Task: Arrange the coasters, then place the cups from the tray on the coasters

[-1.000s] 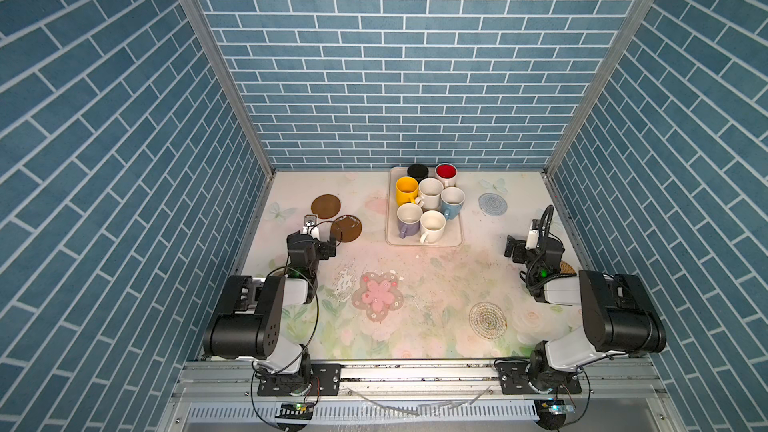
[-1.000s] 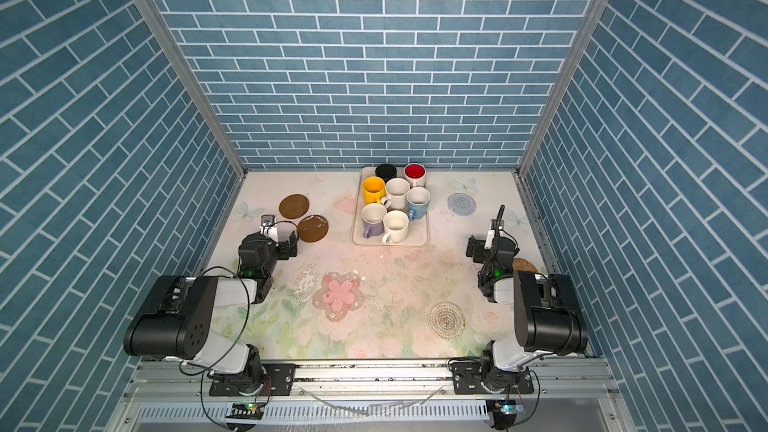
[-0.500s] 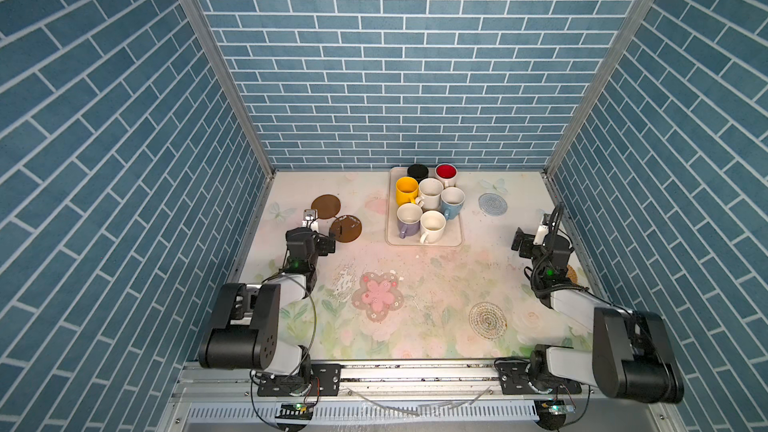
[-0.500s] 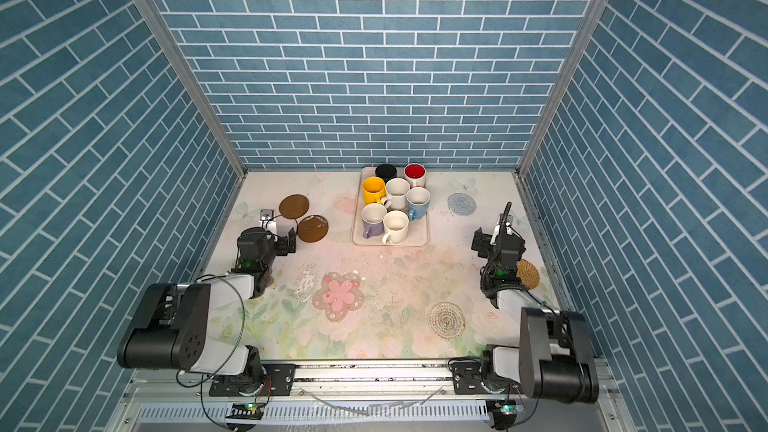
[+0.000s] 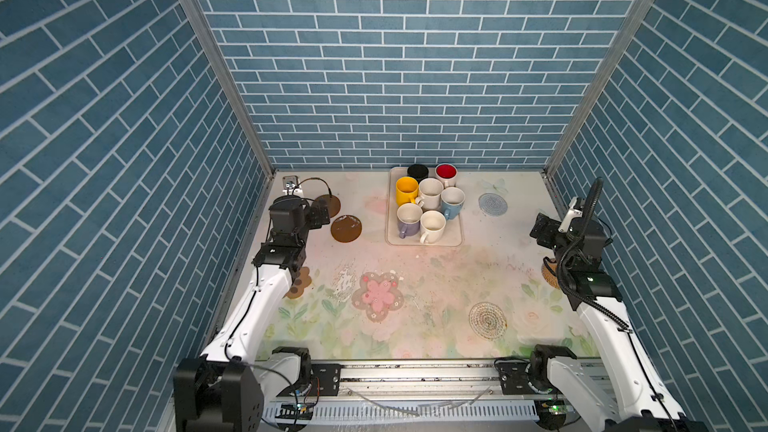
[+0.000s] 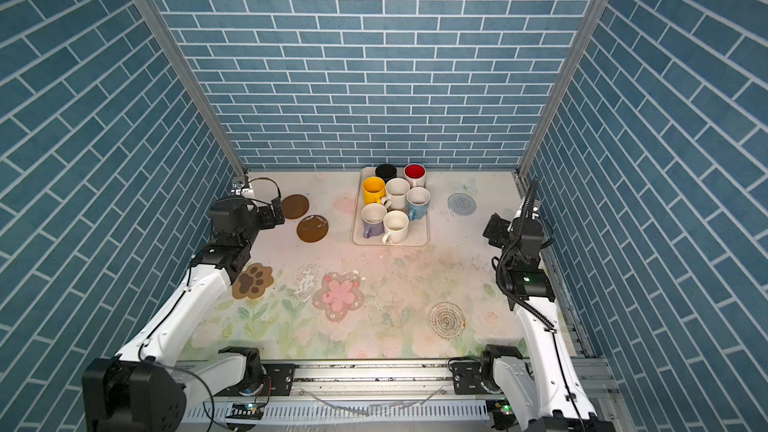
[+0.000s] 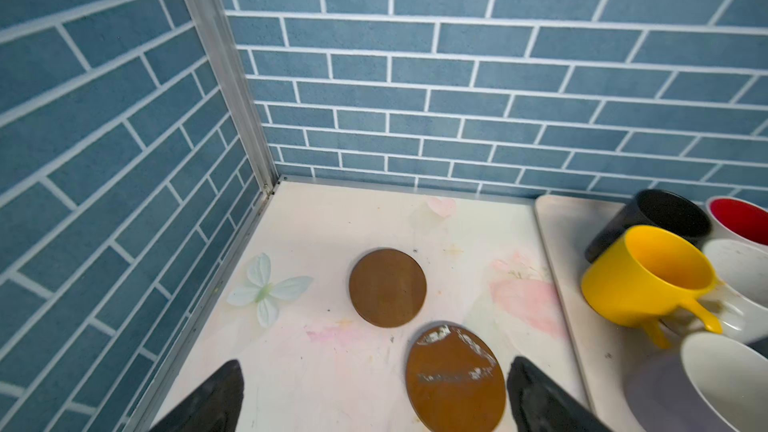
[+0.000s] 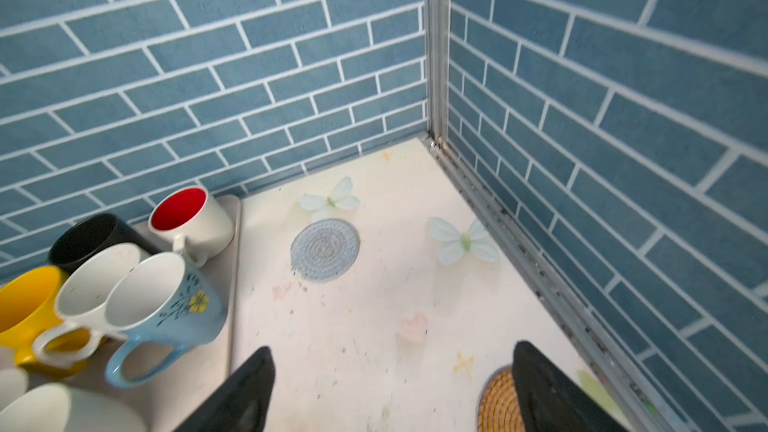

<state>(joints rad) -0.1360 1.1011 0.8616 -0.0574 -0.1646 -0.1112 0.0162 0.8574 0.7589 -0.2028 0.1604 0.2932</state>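
**No legible text**

Nothing readable in any view: no words, labels, brands, numbers or signs.

Blue brick walls [image 5: 399,76] ring the floral tabletop [image 5: 436,268]; butterfly prints [image 8: 330,200] by its far corners; a whitish patch [image 5: 345,282], perhaps wear, centrally.
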